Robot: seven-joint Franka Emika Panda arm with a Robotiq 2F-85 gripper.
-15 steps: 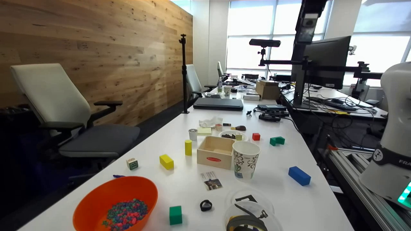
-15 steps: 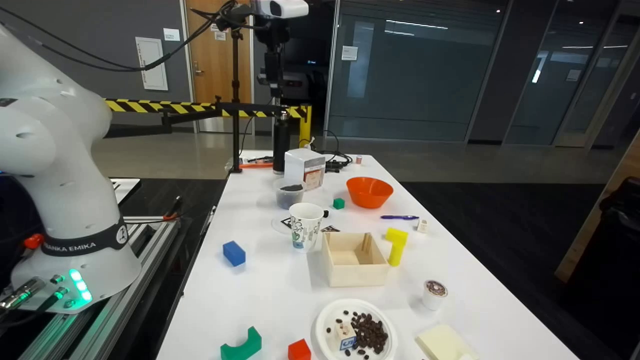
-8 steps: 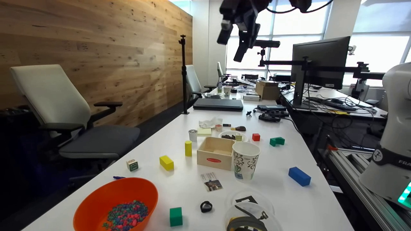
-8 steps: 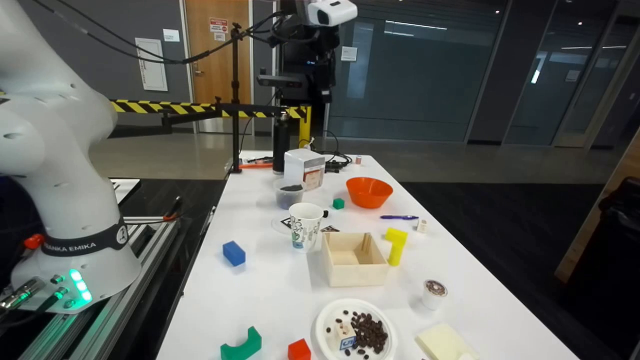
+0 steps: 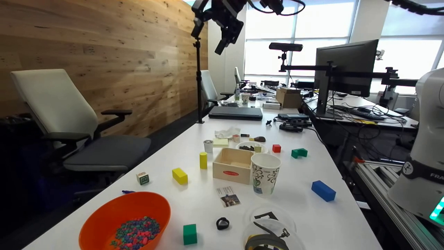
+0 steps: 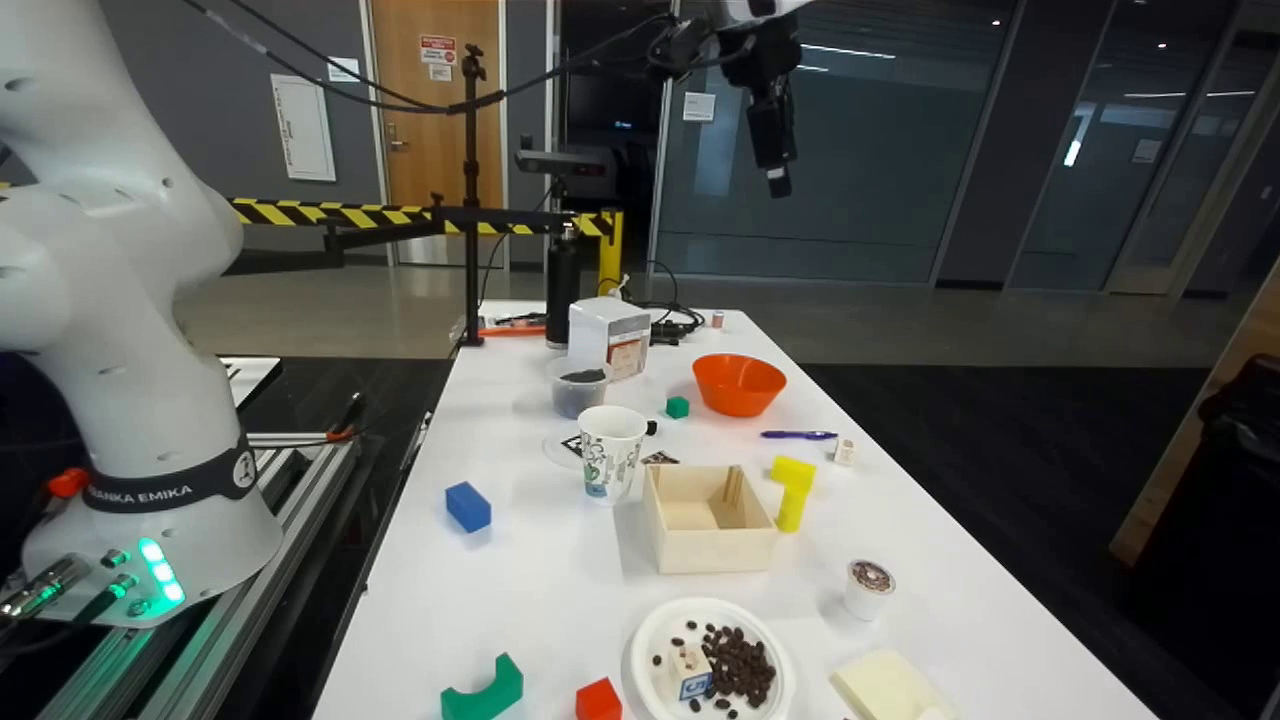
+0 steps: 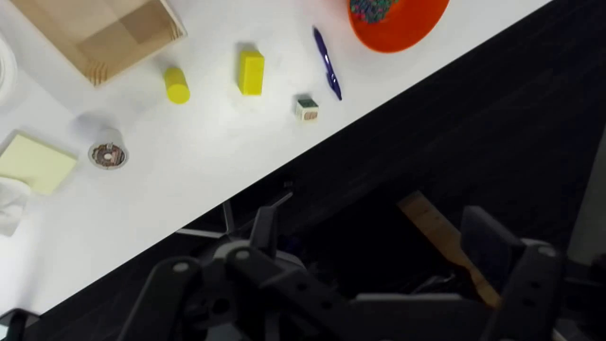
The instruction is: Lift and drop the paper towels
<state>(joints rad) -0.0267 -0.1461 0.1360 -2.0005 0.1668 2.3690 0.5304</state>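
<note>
Wrist view: The robot's gripper hangs high with its fingers spread wide and nothing between them, dark floor showing beyond. At left, what appear to be the paper towels, a crumpled white sheet, lie on the table, seemingly touching the edge of a pale yellow notepad. In an exterior view, the sheet rests on the far side of a wooden box, a small block just at its near right, well apart from the gripper. By all appearances, none of the lift-and-drop job is done: the sheet is neither grasped nor raised. Reaching it, gripping it, lifting it and letting it fall all look to be left.
</note>
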